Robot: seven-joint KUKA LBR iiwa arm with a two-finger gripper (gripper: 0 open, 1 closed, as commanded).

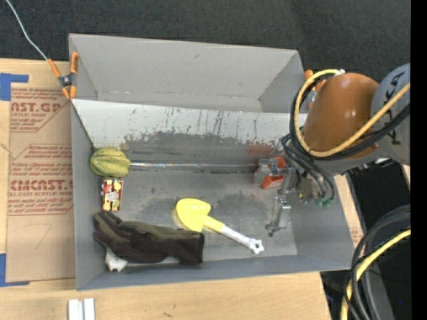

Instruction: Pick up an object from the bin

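Arm (395, 105): grey, comes in from the right of the camera view and bends down at the wrist.
Cover (337, 115): orange and rounded, on the wrist, above and to the right of the hand.
Cables (387, 115): yellow and black, looped round the cover and running off right along the arm; another yellow one curves at the lower right.
Hand (276, 224): slim, metal, hangs below and left of the cover, pointing down with its tip lowest; a dark block with small wires joins it to the wrist.

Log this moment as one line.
gripper: over bin floor, right side | nearest: yellow scoop, toward view's left | also: dark cloth, green fruit | held: nothing seen
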